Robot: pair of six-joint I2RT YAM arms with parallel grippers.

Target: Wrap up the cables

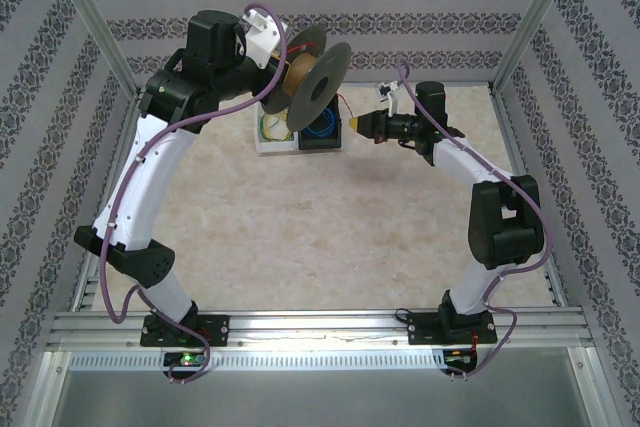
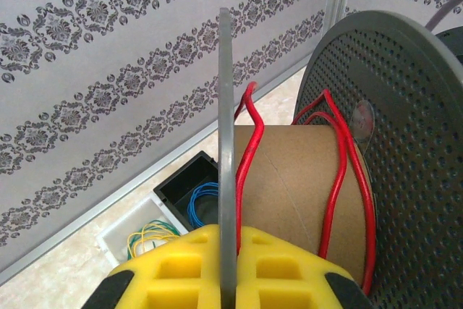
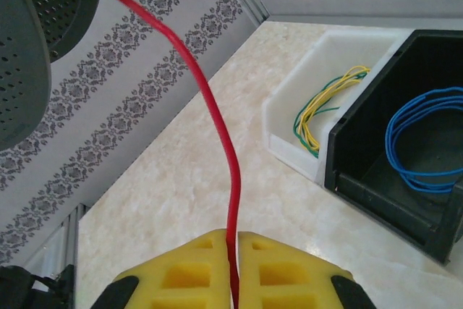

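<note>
Red wire [image 3: 217, 113] runs from the right gripper [image 3: 234, 251], clenched on it, up toward the spool [image 3: 22, 48]. More of it loops loosely around the cardboard core [image 2: 289, 179], while the left gripper [image 2: 228, 258] pinches the spool's grey flange [image 2: 226, 92].

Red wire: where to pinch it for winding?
The red wire, on its free strand off the spool, pinched crosswise from the right, as the right gripper has it: thin, in open air; the rest hugs the cardboard core between flanges.

Bright even light, soft shadows, mostly sharp
</note>
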